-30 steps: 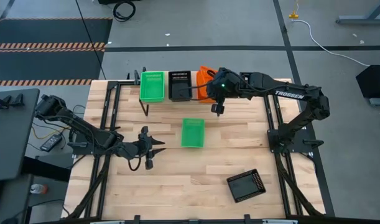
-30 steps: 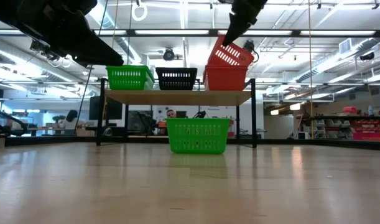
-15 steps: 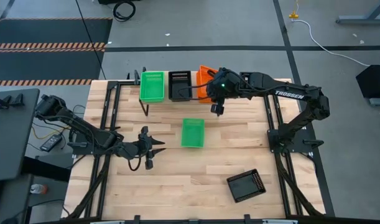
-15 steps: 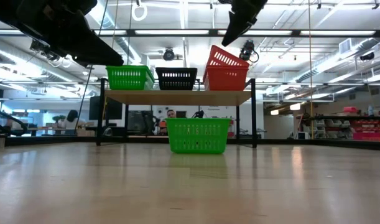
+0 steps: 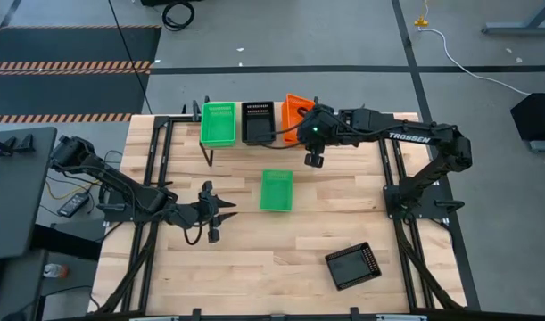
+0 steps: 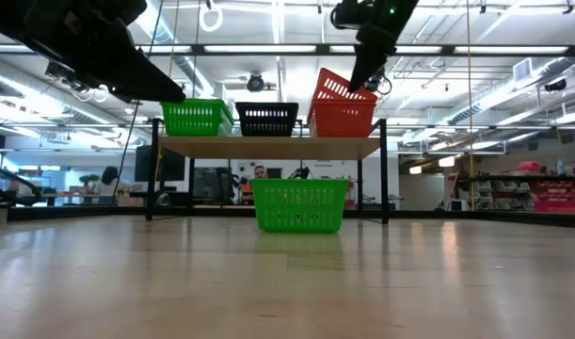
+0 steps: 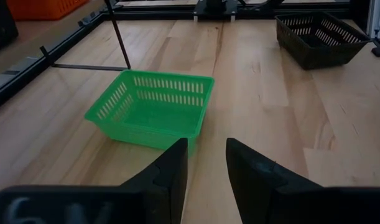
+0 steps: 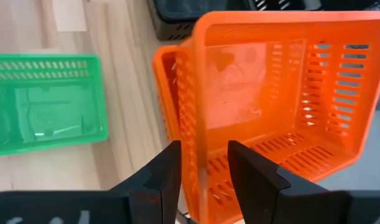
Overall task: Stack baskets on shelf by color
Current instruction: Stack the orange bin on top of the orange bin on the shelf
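Right gripper (image 5: 313, 160) has let go, jaws apart; top orange basket (image 6: 343, 88) still sits crooked on shelf (image 6: 268, 147). Green basket (image 5: 276, 190), black basket (image 5: 352, 265) remain on table; left gripper (image 5: 211, 210) idle, part open

Right arm (image 5: 410, 135): white letters "TROSSEN" run along the dark forearm link, right of centre in the high view, upper half of the frame.
Other lettering: none can be read in the low view or in either wrist view.
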